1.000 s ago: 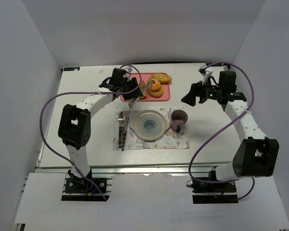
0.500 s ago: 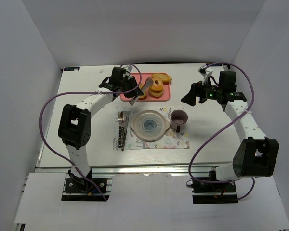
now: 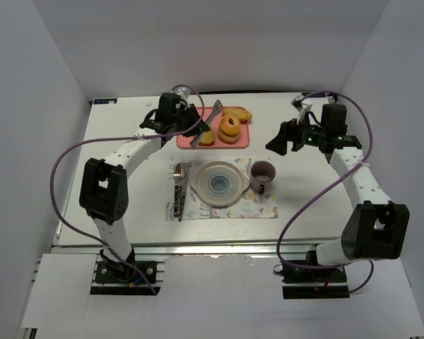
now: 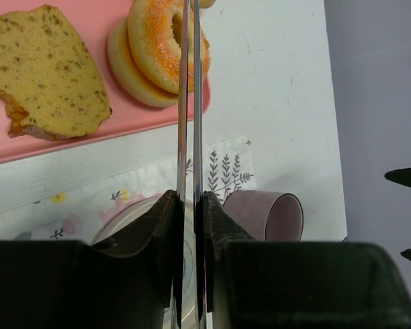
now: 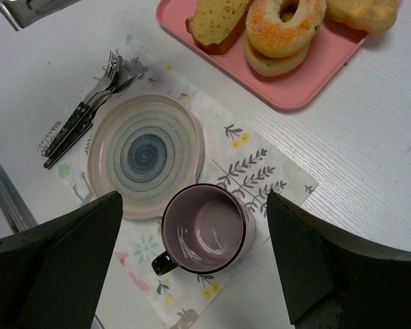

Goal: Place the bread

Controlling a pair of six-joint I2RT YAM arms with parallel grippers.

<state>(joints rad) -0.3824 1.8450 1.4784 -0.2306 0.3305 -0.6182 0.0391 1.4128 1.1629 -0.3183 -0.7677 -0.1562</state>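
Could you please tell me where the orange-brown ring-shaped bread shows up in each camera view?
Top external: the orange-brown ring-shaped bread is at upper centre, on the pink plastic tray.
Left wrist: at the top edge, left of centre, partly behind the thin metal blades clamped in the left gripper.
Right wrist: at the top edge, right of centre.
Shared landmark: the pink tray, in all three views.

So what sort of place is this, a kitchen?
More likely a lab test booth staged as a breakfast table: plain white walls box it in, two robot arms stand at its edge, and a plate, mug and pink tray of breads are laid out.
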